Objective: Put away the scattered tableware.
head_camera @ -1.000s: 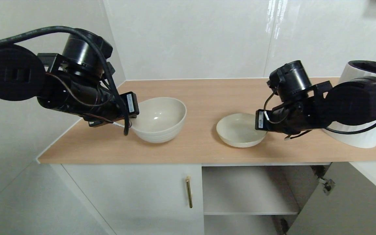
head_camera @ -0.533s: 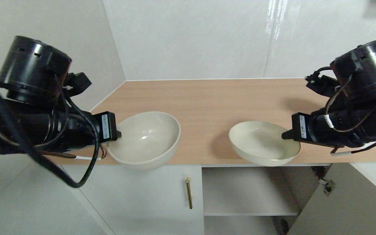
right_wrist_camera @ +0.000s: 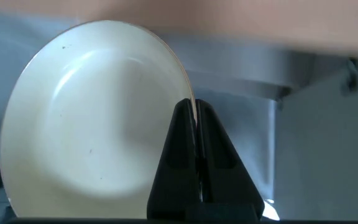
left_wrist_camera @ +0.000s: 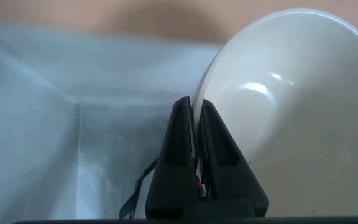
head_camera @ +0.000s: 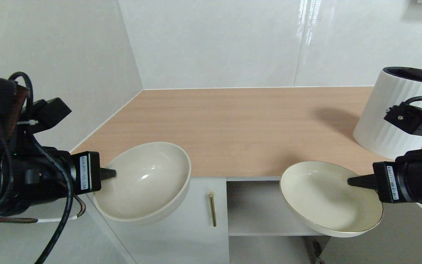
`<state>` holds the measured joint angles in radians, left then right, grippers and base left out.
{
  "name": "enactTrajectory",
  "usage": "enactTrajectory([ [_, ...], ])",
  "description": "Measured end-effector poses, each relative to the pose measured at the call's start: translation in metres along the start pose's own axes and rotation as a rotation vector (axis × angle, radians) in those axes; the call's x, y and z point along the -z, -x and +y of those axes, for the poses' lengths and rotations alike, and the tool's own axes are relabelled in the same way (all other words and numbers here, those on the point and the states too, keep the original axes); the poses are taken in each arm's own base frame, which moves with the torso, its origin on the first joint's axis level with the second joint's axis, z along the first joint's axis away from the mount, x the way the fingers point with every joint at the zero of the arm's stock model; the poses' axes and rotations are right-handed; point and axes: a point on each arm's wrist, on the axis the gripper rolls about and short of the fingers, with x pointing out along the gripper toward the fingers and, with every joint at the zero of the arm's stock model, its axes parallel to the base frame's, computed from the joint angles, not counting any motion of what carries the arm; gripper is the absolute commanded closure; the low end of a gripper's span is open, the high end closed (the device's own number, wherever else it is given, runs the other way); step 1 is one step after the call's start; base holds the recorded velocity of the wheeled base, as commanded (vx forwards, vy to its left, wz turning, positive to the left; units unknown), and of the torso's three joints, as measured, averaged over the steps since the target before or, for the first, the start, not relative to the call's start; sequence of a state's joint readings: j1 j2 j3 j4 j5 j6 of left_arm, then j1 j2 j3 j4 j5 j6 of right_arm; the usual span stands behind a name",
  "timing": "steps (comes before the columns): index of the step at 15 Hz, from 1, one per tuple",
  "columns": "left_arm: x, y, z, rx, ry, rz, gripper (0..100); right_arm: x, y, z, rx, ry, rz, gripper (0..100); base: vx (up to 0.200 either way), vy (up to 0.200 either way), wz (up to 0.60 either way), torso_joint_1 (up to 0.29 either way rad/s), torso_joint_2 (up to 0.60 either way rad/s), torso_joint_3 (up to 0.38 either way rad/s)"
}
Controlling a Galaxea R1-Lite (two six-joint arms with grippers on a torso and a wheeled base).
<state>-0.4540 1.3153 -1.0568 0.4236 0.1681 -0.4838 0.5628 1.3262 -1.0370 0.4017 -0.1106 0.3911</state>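
My left gripper (head_camera: 110, 173) is shut on the rim of a deep cream bowl (head_camera: 147, 181), held in the air in front of the counter's front edge at the left. The left wrist view shows its fingers (left_wrist_camera: 182, 134) pinching the bowl (left_wrist_camera: 291, 112) rim. At the right, my right gripper (head_camera: 354, 180) is shut on the rim of a shallow cream plate (head_camera: 324, 198), held tilted in front of the open cabinet. In the right wrist view the plate (right_wrist_camera: 98, 118) rim sits between the closed fingers (right_wrist_camera: 184, 134).
The wooden counter (head_camera: 240, 124) lies behind both dishes. A white ribbed cylinder (head_camera: 390, 113) stands at its right end. Below, the cabinet's left door with a gold handle (head_camera: 213, 214) is closed and the right compartment (head_camera: 255, 209) stands open with a shelf.
Both arms have lifted their dishes off the counter and drawn them back toward me, off past its front edge. The bowl and plate now hang lower in the head view.
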Motion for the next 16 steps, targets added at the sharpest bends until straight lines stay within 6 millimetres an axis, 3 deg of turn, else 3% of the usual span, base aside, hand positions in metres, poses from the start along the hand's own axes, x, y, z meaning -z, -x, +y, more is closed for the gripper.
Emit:
enactTrajectory([
  [8, 0.004, 0.001, -0.003, 0.016, -0.014, 0.008, 100, 0.004, -0.004, -0.003, 0.001, 0.001, -0.003, 100, 0.0, 0.0, 0.0, -0.006, 0.01, 0.008],
  [16, 0.004, 0.002, -0.003, 0.017, -0.023, 0.01, 100, 0.02, -0.012, -0.007, 0.0, 0.131, 0.066, 100, 0.0, 0.0, 0.0, -0.148, 0.42, 0.261],
])
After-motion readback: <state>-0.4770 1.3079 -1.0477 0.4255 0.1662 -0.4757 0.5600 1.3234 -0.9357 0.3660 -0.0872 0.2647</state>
